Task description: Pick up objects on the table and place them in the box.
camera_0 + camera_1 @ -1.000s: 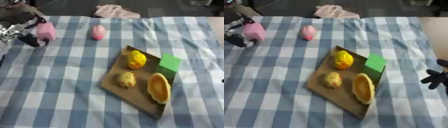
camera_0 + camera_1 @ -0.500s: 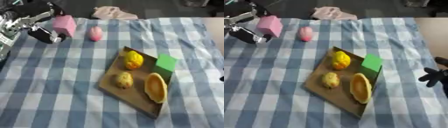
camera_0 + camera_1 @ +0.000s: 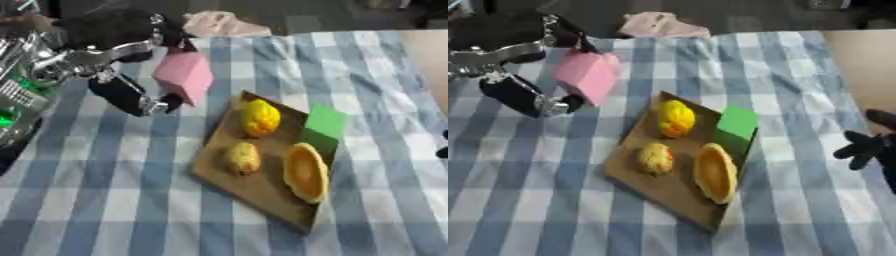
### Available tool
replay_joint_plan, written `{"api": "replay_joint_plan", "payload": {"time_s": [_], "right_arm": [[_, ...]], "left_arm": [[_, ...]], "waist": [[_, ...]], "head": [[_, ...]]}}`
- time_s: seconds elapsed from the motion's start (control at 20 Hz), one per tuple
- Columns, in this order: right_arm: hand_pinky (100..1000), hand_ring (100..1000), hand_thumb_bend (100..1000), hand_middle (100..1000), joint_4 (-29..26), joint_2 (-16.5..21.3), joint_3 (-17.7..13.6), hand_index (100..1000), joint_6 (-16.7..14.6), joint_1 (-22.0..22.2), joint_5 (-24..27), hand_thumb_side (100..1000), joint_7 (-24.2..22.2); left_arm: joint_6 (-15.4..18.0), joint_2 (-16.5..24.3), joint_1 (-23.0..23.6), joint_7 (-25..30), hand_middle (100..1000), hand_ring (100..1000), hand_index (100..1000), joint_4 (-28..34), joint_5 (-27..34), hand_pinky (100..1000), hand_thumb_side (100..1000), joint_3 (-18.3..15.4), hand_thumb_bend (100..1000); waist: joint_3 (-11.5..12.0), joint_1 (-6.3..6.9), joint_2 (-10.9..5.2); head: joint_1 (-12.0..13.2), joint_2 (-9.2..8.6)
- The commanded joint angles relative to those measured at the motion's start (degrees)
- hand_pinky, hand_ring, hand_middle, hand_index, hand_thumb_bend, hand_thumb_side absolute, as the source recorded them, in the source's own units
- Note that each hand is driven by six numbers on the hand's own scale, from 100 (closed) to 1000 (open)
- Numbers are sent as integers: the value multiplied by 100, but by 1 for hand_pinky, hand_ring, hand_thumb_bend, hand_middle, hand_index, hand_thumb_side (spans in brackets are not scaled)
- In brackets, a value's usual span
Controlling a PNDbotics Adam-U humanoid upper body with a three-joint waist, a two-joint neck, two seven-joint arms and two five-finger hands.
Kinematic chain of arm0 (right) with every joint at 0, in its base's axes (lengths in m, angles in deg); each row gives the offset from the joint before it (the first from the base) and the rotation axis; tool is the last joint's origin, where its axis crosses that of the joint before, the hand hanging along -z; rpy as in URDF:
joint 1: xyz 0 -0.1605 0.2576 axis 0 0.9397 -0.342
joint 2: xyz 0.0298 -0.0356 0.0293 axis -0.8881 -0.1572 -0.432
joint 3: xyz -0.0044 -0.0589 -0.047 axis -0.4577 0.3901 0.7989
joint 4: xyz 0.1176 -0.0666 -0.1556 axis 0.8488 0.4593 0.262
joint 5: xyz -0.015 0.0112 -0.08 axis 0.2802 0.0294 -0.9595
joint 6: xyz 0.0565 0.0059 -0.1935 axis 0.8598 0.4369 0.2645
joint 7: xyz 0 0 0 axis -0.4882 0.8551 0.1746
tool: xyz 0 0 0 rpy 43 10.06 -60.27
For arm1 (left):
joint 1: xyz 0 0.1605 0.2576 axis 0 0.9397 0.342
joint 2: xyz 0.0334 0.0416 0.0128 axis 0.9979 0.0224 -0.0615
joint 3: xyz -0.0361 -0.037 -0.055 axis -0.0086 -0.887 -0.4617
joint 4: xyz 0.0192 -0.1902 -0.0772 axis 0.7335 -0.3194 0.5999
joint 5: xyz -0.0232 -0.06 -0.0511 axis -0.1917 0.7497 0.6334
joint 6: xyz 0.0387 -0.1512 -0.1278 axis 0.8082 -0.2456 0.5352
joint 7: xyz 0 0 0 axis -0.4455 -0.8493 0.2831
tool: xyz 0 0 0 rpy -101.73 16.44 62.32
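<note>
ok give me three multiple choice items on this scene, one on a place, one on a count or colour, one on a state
1. Where is the pink block?
A. lying in the box
B. in the left hand, beside the box's left edge
C. on the bare table at right

2. How many things lie in the box?
A. one
B. two
C. four

3. The right hand is:
A. holding nothing, near the right edge
B. curled round the green block
C. pressing on the box

Answers:
1 B, the left hand has its fingers round the block, left of the box.
2 C, a yellow fruit, a green block, a small yellowish lump and an orange oval piece.
3 A, it is clear of everything.
</note>
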Motion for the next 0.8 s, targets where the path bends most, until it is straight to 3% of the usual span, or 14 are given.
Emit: {"api": "replay_joint_plan", "payload": {"time_s": [0.05,0.35,0.8], "right_arm": [[984,719,100,532,-86,111,-24,966,26,-37,52,530,-5],[984,719,100,532,-86,97,-15,966,42,-46,55,530,-23],[985,719,100,531,-86,65,-11,964,91,-49,37,527,-50]], "left_arm": [[-115,168,-43,114,561,689,729,361,110,793,224,115,100],[-221,-75,-87,341,563,687,732,450,55,788,220,386,100],[-113,-1104,-23,351,534,661,715,-111,-943,753,233,548,100]], "waist": [[-14,-6,-107],[-11,-13,-111],[28,-1,-106]], "head": [[-48,1],[-68,18],[-93,78]]}}
